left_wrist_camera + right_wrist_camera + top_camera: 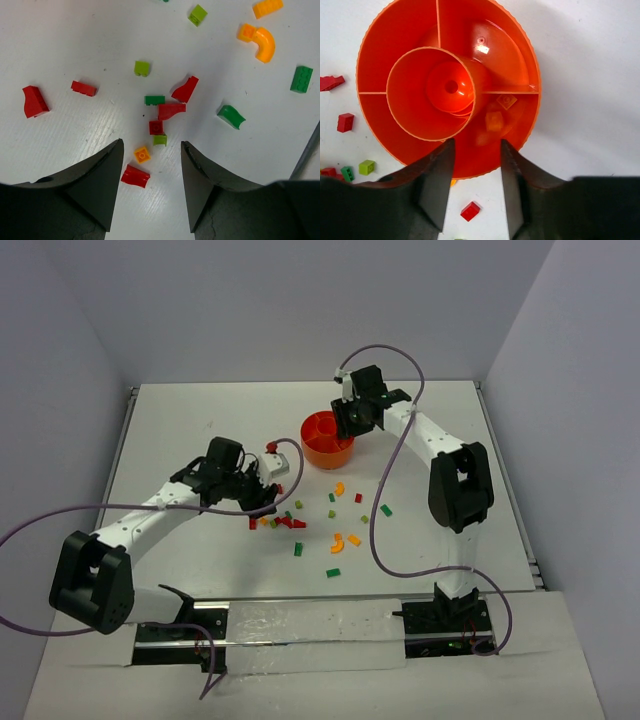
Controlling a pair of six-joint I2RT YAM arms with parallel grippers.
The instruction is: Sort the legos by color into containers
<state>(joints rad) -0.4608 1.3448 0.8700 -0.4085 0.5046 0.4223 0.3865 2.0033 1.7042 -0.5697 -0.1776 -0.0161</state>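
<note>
Over the near rim of the orange bowl (410,25), at the lower centre of the right wrist view, we find the right gripper (476,145) with its jaws parted and nothing between them. We judge it is stationed there so that orange pieces fall into the compartment at the lower right of that frame, where two orange bricks (494,121) show, one of them blurred. We can make out no pieces in the other compartments or the central cup. Seen from overhead, the bowl (322,454) stands just above centre, with the loose legos (338,540) scattered below it toward the arms. The left gripper (151,150) hangs low over a red and green cluster (171,110), its jaws about half apart and empty. A small orange square (142,154) and a red brick (135,176) lie on the surface between its fingers, and we judge it is lining up a pick. The table (180,430) is white, matt and faintly scuffed, with rails along its side edges. Plain pale walls enclose it on three sides, and purple-grey cables loop from both arms.
</note>
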